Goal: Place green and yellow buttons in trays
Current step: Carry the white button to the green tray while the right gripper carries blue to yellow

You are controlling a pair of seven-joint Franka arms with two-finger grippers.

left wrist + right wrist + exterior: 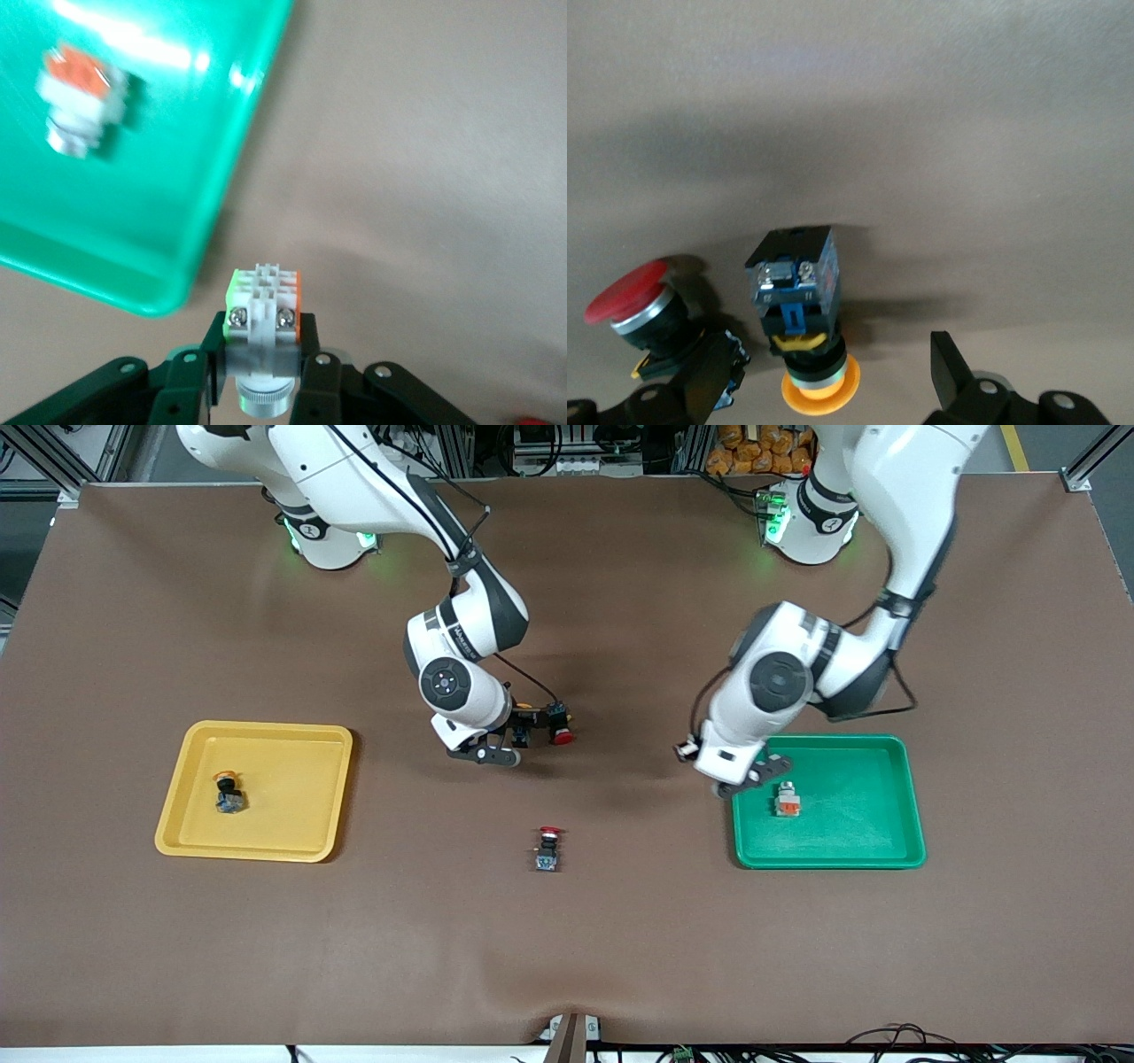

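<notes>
Left pincer [257, 390] is clamped on a whitish-grey button [263, 305] at the green tray [895, 850]'s edge, right of centre in the front view; next, drop it in. Right pincer [824, 390], mid-frame, gapes around a yellow-capped button [799, 310] on the worktop [567, 957]; it should close.

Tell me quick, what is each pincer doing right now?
Left pincer: closed on a whitish-grey button, just outside the green tray.
Right pincer: open around a yellow button, not gripping it.
</notes>
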